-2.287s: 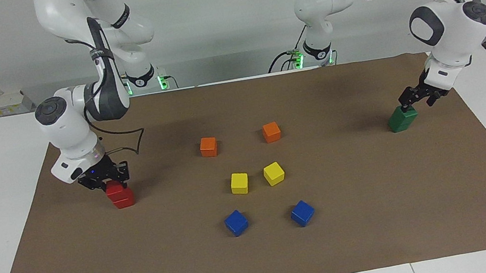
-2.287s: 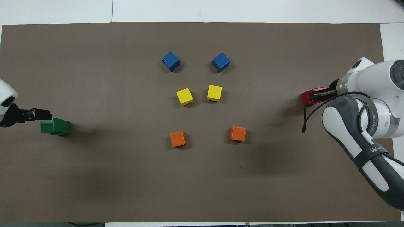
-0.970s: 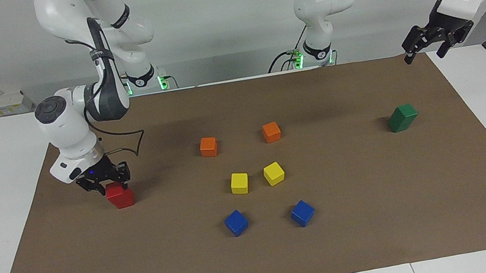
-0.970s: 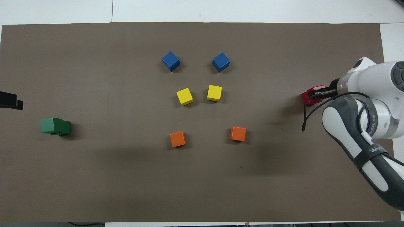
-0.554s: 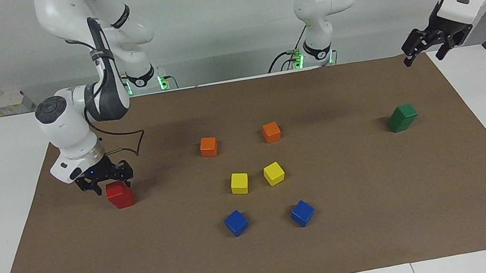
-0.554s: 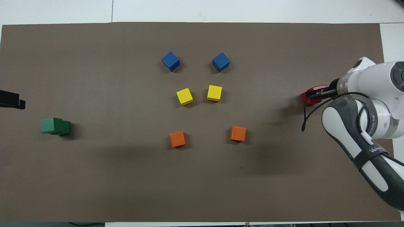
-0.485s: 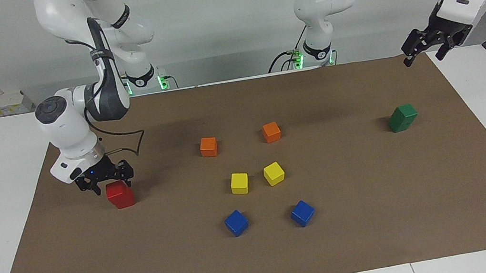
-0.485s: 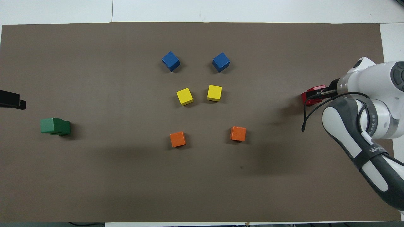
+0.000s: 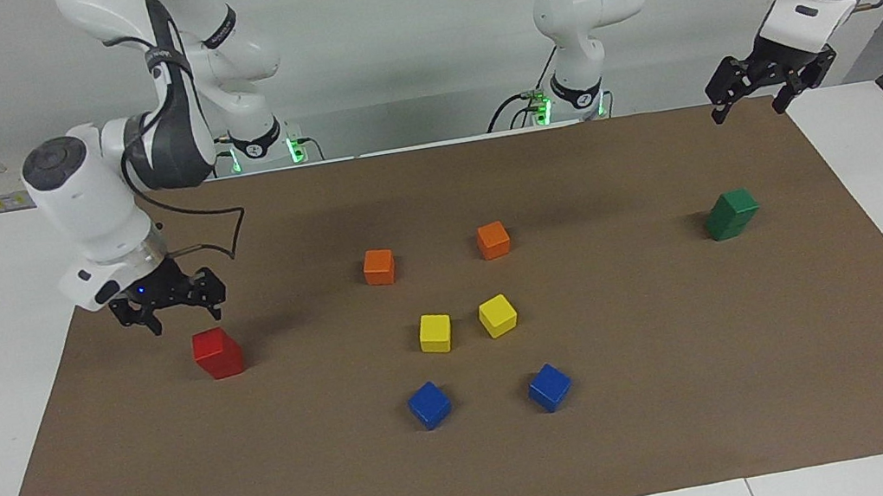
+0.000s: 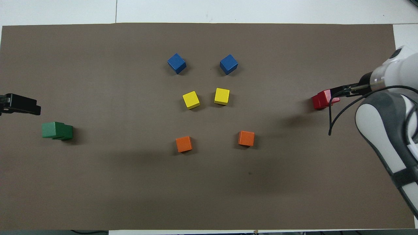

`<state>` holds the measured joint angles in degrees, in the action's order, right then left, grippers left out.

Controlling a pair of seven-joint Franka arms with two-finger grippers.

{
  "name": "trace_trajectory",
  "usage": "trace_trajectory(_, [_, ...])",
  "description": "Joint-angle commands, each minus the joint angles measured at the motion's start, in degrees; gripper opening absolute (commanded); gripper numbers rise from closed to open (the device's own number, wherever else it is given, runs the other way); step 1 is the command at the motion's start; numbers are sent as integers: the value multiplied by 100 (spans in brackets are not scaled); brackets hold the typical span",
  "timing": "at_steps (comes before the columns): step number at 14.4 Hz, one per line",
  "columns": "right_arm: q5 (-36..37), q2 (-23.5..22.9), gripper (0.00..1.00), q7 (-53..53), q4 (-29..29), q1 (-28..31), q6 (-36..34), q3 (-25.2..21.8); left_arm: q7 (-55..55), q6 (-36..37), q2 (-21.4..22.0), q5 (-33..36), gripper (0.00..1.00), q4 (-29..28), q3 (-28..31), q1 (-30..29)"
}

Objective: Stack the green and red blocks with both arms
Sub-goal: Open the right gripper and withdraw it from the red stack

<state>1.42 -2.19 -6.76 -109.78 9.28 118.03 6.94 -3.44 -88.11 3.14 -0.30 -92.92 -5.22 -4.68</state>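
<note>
Two red blocks (image 9: 217,352) stand stacked on the brown mat toward the right arm's end of the table; the stack also shows in the overhead view (image 10: 321,99). My right gripper (image 9: 183,315) hangs open and empty just above the stack; it also shows in the overhead view (image 10: 341,91). Two green blocks (image 9: 731,213) stand stacked toward the left arm's end, the upper one slightly offset; they also show in the overhead view (image 10: 57,130). My left gripper (image 9: 756,100) is open and empty, high over the mat's short side; it also shows in the overhead view (image 10: 21,106).
In the middle of the mat (image 9: 690,386) lie two orange cubes (image 9: 379,266) (image 9: 493,239), two yellow cubes (image 9: 435,332) (image 9: 497,315) and two blue cubes (image 9: 429,405) (image 9: 549,387), the orange pair nearest the robots. White table surrounds the mat.
My right gripper has opened off the top red block and risen straight up. My left gripper left the green stack, rose high, then shifted slightly. Both stacks stay standing.
</note>
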Motion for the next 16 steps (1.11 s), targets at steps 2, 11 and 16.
trace_trajectory(2, [-54,711,100,96,359,21,-1286,44,89,93,-24,100,100,90,29,64])
trace_trajectory(11, [-177,474,100,149,2162,38,-3821,27,89,84,-24,109,100,90,29,64])
trace_trajectory(16, [-98,369,100,192,2276,-480,-3901,-298,89,66,-33,109,100,90,29,64])
